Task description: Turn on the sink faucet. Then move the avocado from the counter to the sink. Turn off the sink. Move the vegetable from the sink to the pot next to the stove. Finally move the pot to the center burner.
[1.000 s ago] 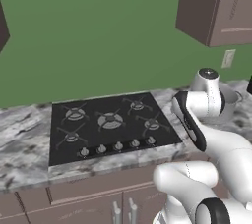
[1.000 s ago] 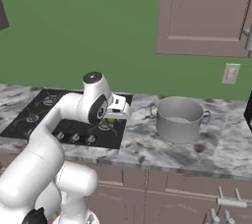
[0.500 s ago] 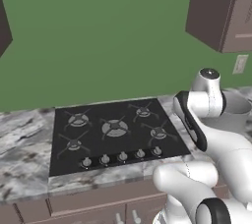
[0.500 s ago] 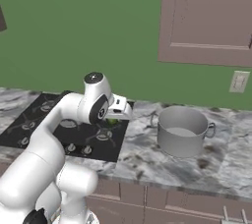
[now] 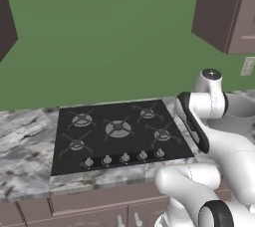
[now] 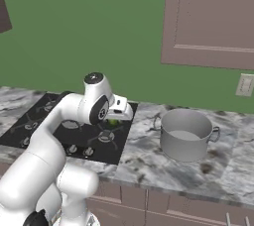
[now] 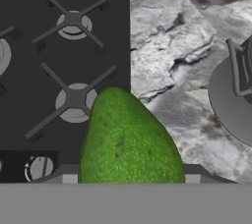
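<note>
Avocado (image 7: 130, 142) sitting right between the finger tips in the hand view, big and bright green with darker speckles, pointy end aimed away from the camera. Held up in the air over the right edge of the stove (image 7: 59, 70), above the seam where black cooktop meets the counter (image 7: 170, 46). Also peeking out as a small green bit under the gripper (image 6: 117, 120) in the right base view, hanging over the stove's right-hand burners. Fingers partly spread and clamped on the fruit, so gripping something fairly wide rather than hanging open.

Pot (image 6: 185, 133) over on the marbled counter, to the right of the stove and well apart from the avocado. Pale grey, upright, two little side handles. Inside looks like just bare grey bottom, nothing in it as far as visible. Also poking in at the right edge of the hand view (image 7: 234, 100), rim and one handle, too cropped to see inside there.

Stove flat black with wire grates and a row of silver knobs (image 5: 124, 158) along the front. Nothing on any burner. Center burner (image 5: 118, 128) bare in the left base view. Green wall and brown wall cabinets (image 6: 208, 19) behind.
</note>
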